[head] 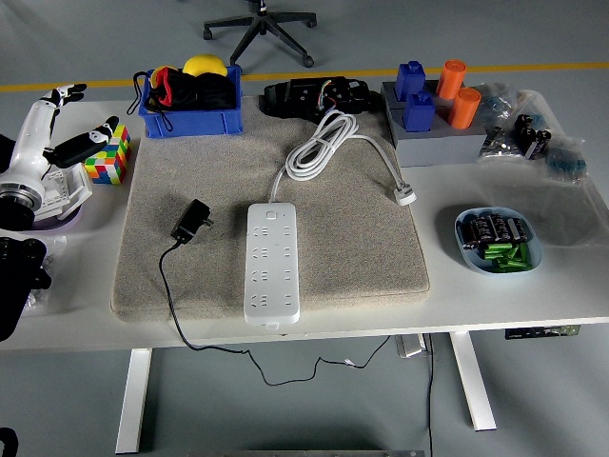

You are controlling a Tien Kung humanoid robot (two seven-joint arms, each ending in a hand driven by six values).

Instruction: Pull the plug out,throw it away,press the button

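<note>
The black plug [193, 220] lies loose on the beige mat [362, 248], just left of the white power strip [272, 263]; it seems light and rigid, best taken by its body, as its thin cord trails; the left hand [59, 129] is spread wide, empty.

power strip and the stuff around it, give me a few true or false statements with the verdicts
1. The black plug is plugged into the white power strip. False: it lies loose on the beige mat, left of the strip.
2. The strip's white cable lies coiled at the mat's far edge. True.
3. The left hand grasps the plug. False: it is at the table's left edge near the colour cube, fingers spread, holding nothing.
4. The blue bowl sits right of the mat. True.
5. A person's hand rests on the cable. False: no person is in view.
</note>
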